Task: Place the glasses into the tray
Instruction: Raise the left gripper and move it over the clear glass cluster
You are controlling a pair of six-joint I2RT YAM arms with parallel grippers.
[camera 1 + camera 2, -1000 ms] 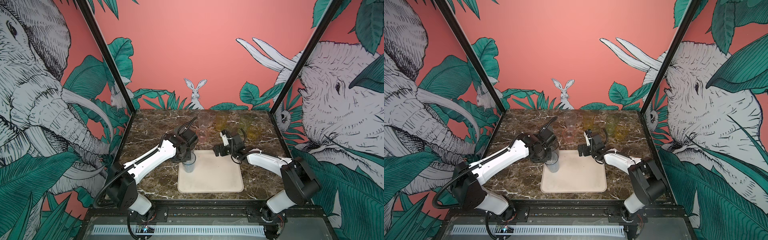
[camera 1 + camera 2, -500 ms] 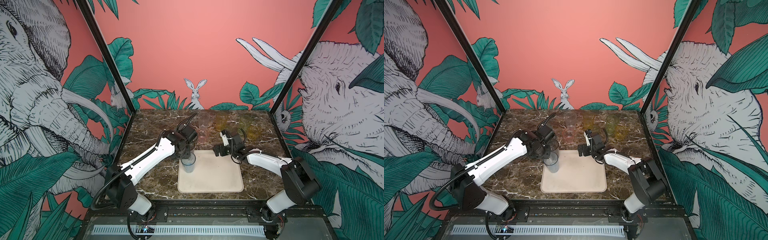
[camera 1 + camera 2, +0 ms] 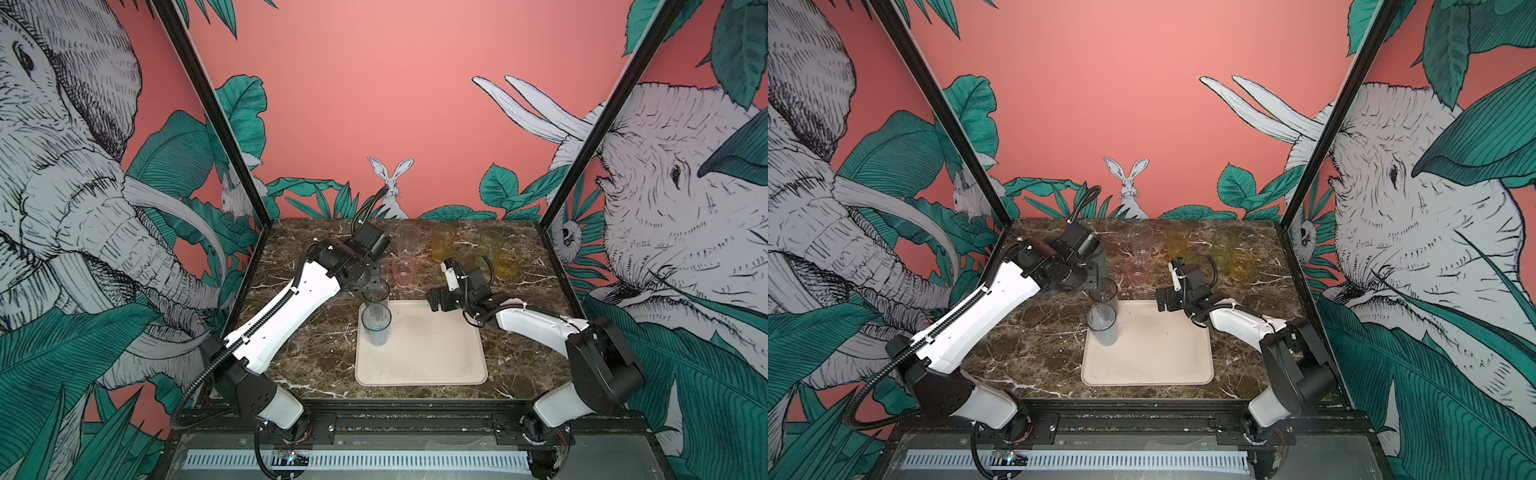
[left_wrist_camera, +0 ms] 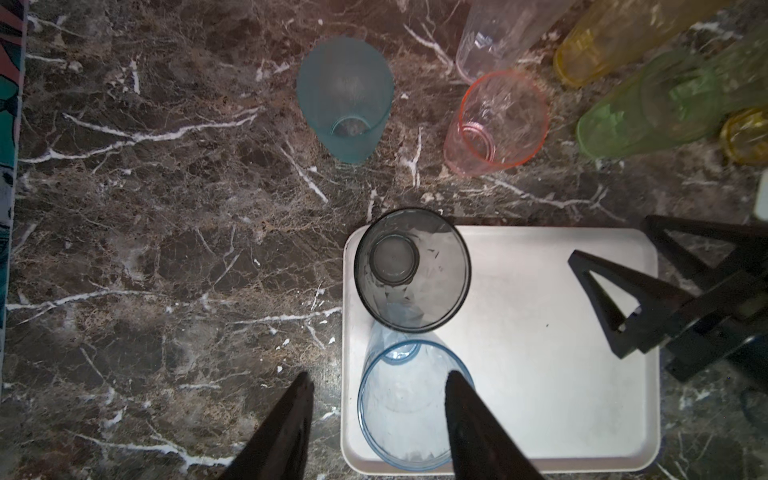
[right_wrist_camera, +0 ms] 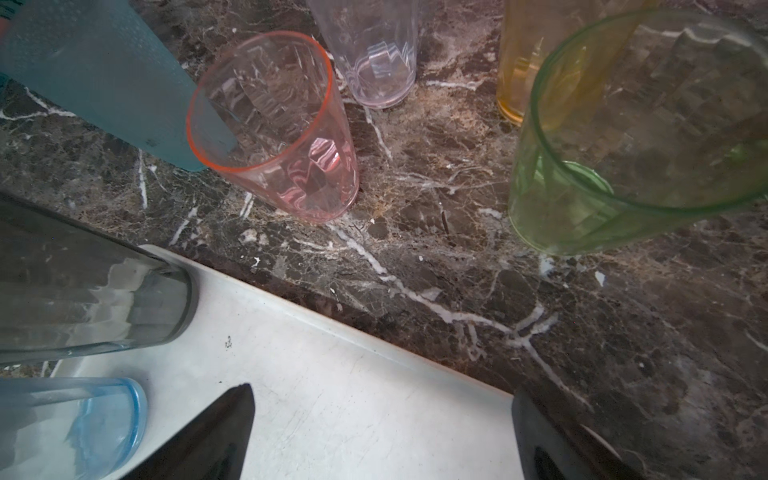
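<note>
We see the left pincer (image 4: 380, 376) released, its black fingers (image 4: 286, 424) spread above the blue tumbler (image 4: 409, 409). One finger hangs over the desk (image 4: 166, 249) just beside the tray (image 4: 540, 374), and the other crosses the tumbler's rim. In both top views that tumbler stands upright on its own, by the tray's left edge. Just behind it, in the tray's far left corner, stands the smoky grey tumbler (image 4: 411, 270); we cannot tell whether the two touch.

The right pincer (image 5: 382, 392) is spread wide and grasps nothing. It hovers over the tray's far edge, well apart from both tumblers on the tray.

The other glasses stand upright on the desk behind the tray. The short pink tumbler (image 3: 404, 271) is nearest the tray, between the two pincers, and the teal tumbler (image 4: 347, 99) is to its left. Farther back we find the tall clear tumbler (image 3: 407, 239), the tall amber tumbler (image 3: 442, 241), the tall green tumbler (image 3: 490, 245) and the short yellow tumbler (image 3: 508, 266).
</note>
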